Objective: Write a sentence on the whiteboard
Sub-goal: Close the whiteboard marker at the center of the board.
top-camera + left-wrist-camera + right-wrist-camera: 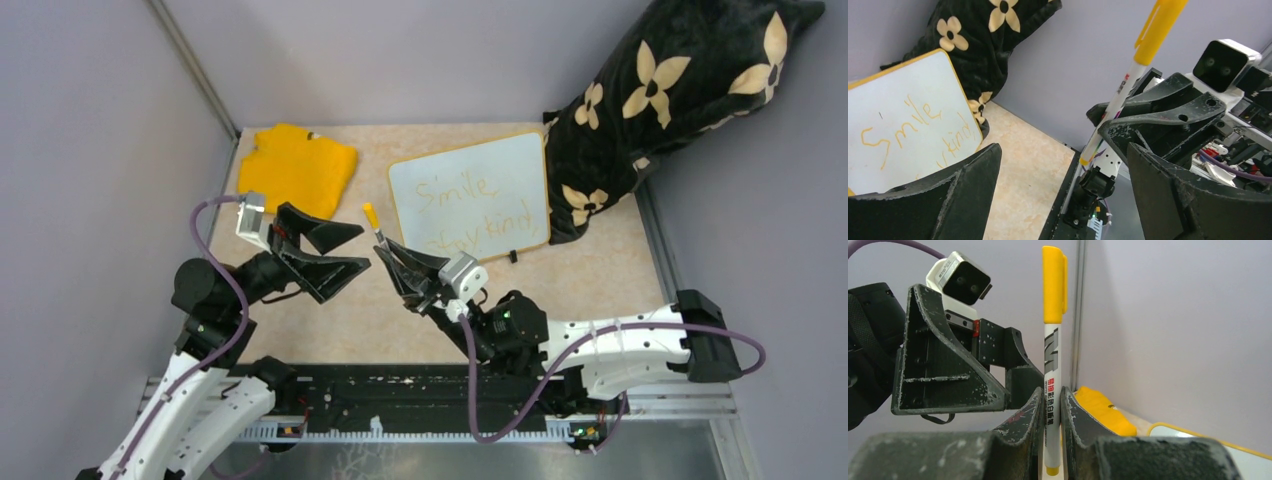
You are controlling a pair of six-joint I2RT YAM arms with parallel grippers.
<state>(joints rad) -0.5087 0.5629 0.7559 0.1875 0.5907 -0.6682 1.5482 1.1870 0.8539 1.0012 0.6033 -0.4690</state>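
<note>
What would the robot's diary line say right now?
left gripper: open, empty | right gripper: shut on capped yellow-and-white marker pen | small yellow-rimmed white whiteboard: yellow handwritten sentence "Smile / Stay kind" written

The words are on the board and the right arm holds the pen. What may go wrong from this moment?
1. The right jaws pinch the marker only near its lower end, so it might tilt or slip out.
2. The open left jaws stand close beside it; a careless move could knock it.
3. The whiteboard seems propped against the black pillow; a bump may tip it or smear the sentence.
</note>
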